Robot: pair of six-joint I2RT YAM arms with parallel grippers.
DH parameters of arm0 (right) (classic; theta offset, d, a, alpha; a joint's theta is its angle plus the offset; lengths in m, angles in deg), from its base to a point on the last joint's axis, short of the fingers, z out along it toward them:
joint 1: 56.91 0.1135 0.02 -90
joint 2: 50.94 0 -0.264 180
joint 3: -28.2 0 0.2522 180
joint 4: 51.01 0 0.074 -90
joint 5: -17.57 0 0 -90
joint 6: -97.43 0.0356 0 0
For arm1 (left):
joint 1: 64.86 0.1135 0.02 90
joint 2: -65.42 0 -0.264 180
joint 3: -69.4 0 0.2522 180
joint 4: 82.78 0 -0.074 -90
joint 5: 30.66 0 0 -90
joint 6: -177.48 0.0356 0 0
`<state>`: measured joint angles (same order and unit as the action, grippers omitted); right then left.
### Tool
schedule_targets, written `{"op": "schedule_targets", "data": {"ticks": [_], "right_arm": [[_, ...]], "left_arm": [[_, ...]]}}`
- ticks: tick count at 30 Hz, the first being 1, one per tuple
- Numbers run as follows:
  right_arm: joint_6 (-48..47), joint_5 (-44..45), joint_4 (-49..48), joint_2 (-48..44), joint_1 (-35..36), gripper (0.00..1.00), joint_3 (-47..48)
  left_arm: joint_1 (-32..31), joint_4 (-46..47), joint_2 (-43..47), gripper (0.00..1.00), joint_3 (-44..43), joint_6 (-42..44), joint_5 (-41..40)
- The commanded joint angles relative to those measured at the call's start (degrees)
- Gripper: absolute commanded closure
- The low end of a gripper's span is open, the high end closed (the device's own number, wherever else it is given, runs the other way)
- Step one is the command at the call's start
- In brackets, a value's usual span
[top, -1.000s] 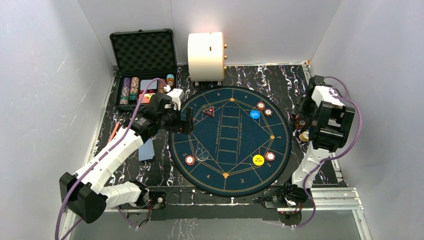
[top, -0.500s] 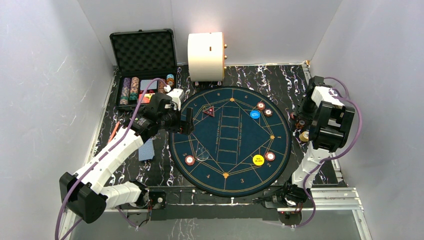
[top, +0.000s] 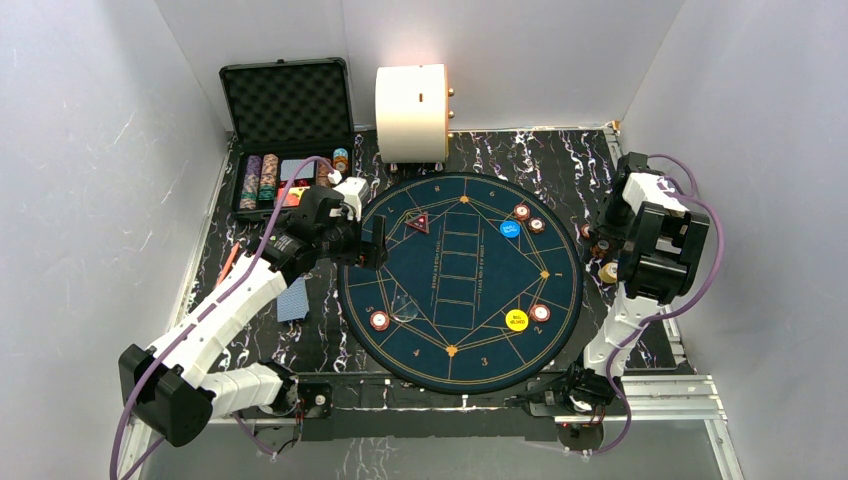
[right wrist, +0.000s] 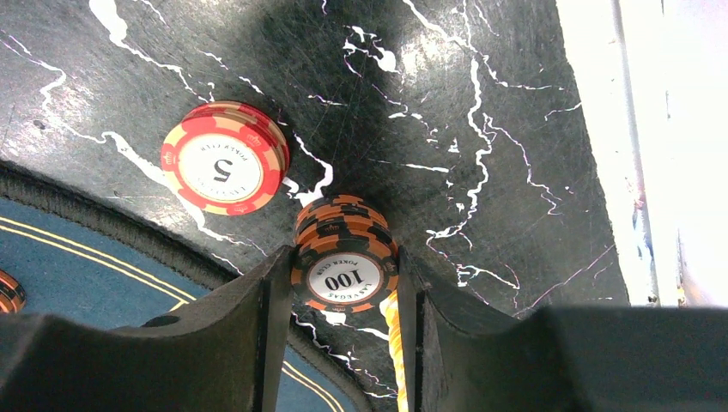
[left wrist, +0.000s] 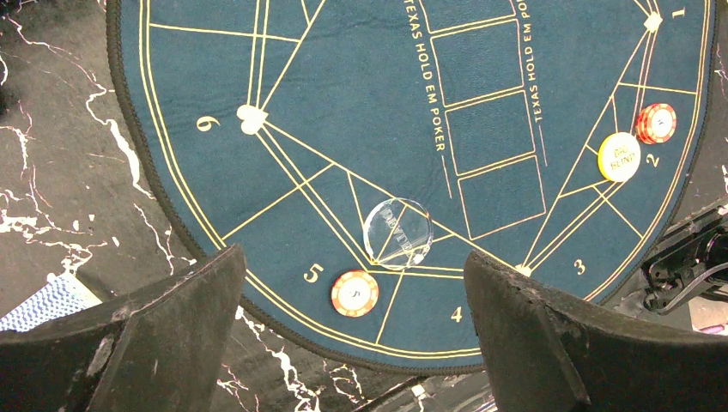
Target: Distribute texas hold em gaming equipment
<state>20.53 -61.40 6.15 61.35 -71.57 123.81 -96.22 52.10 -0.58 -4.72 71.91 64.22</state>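
Top view: right gripper (right wrist: 345,296) sits under own wrist, jaws unseen. L wrist cam: blue-backed card (left wrist: 45,302) cut by frame edge & finger (left wrist: 129,343). R wrist cam: 100 chip stack (right wrist: 346,276) base unseen; striped chip (right wrist: 7,292) clipped at left edge; yellow bit (right wrist: 391,330) mostly behind gripper, can't ID.

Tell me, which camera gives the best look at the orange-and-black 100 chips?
The right wrist view: the 100 chips sit mid-frame between the fingers of the right gripper, number readable. From the top view the right arm mostly hides them; the left wrist view misses them entirely.
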Motion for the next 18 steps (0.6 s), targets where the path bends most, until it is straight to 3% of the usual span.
{"op": "schedule_targets", "data": {"ticks": [1,6,18], "right_arm": [[-0.1,1.9,-0.1,-0.3,-0.4,0.56,0.1],[0.7,1.1,2.1,-3.9,-0.4,0.64,1.1],[5.4,-2.2,8.1,-18.5,6.9,0.68,-3.5]], "left_arm": [[-0.3,-0.2,1.5,0.02,0.5,0.6,-0.5],[-0.3,-0.4,1.5,0.02,0.0,0.6,-0.4],[0.3,-1.1,4.6,0.02,-1.0,-1.7,1.6]]}}
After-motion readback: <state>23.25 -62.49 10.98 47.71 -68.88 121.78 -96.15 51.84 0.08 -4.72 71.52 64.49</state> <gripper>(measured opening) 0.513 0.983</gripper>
